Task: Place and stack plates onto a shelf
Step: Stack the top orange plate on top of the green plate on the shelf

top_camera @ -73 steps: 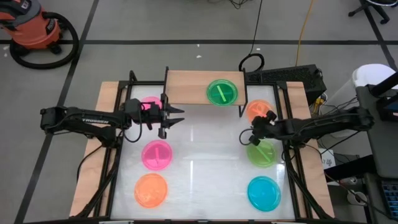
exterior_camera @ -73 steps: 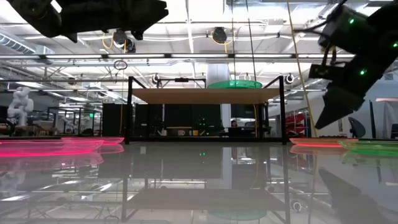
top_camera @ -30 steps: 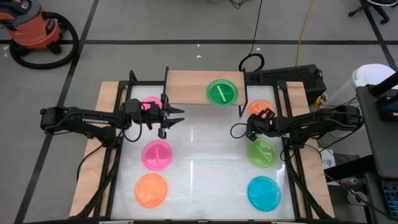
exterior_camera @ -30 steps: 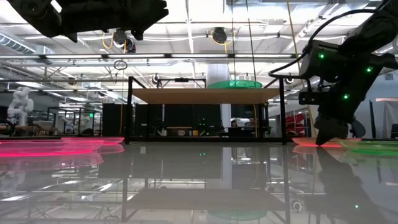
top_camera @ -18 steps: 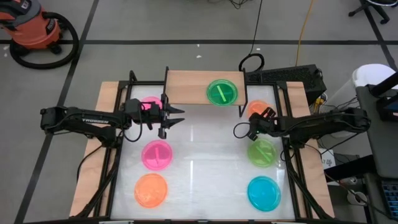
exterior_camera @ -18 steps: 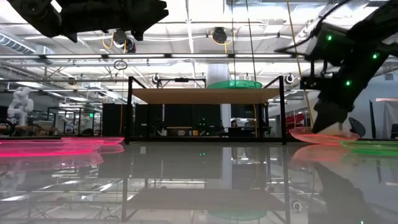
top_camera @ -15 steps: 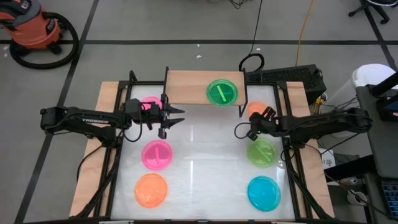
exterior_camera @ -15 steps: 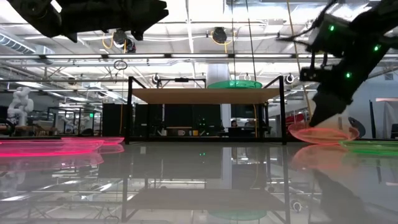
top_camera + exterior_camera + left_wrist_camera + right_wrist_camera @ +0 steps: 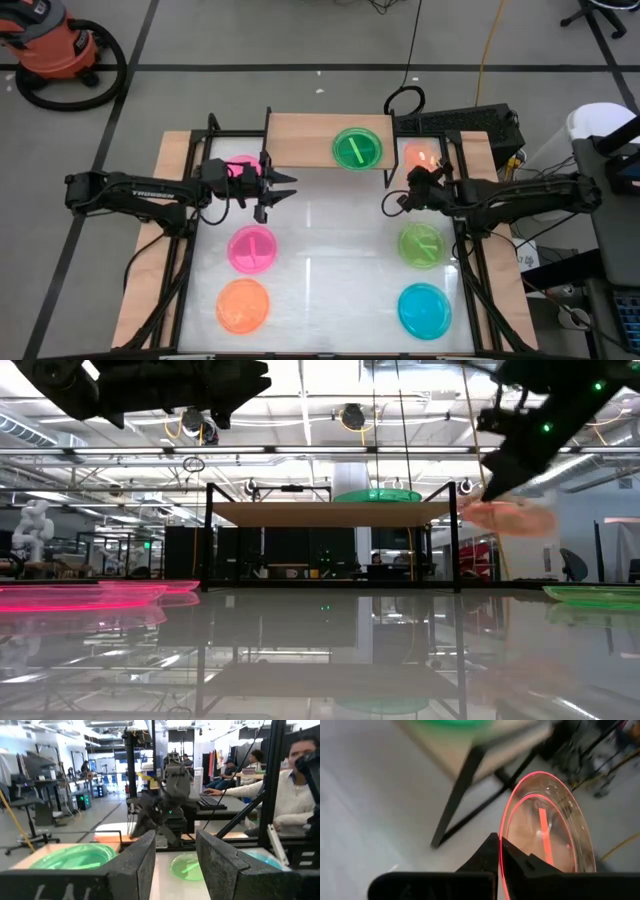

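Note:
The shelf [image 9: 300,140], a light-wood board on black legs, stands at the table's far edge with a green plate [image 9: 356,148] on its right half. My right gripper [image 9: 415,176] is shut on an orange plate [image 9: 421,156] just right of the shelf, at about board height in the low view [image 9: 508,517]. My left gripper [image 9: 283,187] hovers open by the shelf's left front leg, beside a pink plate [image 9: 240,168] lying on the table, nothing between its fingers [image 9: 175,857]. My right gripper pinches the orange plate's rim [image 9: 501,851] between its two fingers, at the edge nearest the gripper. The rest of the plate reaches out beyond the fingertips toward the table's far edge. It hangs tilted, lifted clear of the table.
On the table lie a pink plate [image 9: 252,248], an orange plate [image 9: 243,305], a green plate [image 9: 421,244] and a blue plate [image 9: 424,309]. The shelf's black right legs [image 9: 460,795] stand close to the held plate. People sit at desks beyond the table [image 9: 295,785].
My right gripper has risen from the table with the orange plate and gone toward the far edge, beside the shelf. The plate, which lay flat on the table, now hangs tilted at about the shelf board's height.

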Robot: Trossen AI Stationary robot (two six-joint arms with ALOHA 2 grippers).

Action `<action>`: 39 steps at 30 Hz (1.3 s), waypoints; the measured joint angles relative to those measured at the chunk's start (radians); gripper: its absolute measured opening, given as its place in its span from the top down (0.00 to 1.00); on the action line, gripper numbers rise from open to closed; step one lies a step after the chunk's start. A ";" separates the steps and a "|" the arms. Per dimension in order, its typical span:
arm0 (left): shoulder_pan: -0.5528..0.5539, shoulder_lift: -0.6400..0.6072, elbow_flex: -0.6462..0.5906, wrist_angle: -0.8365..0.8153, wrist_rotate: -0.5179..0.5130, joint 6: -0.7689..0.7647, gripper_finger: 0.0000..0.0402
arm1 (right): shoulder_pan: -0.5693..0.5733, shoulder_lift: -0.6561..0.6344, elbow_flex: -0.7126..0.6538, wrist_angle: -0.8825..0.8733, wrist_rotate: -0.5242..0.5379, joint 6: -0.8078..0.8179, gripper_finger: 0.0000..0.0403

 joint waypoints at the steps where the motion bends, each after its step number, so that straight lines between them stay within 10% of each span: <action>1: 0.000 0.000 0.000 0.000 0.000 -0.011 0.63 | 0.000 0.000 0.016 0.006 0.019 -0.029 1.00; 9: -0.001 0.000 0.000 0.000 -0.069 -0.070 0.63 | 0.000 0.005 0.167 0.191 0.070 -0.295 1.00; 19: 0.000 0.000 0.000 0.000 -0.069 -0.070 0.63 | -0.019 0.165 0.174 0.779 -0.246 -0.677 1.00; 39: -0.017 0.000 0.000 -0.002 -0.069 -0.067 0.63 | -0.145 0.416 0.174 0.880 -0.434 -0.662 1.00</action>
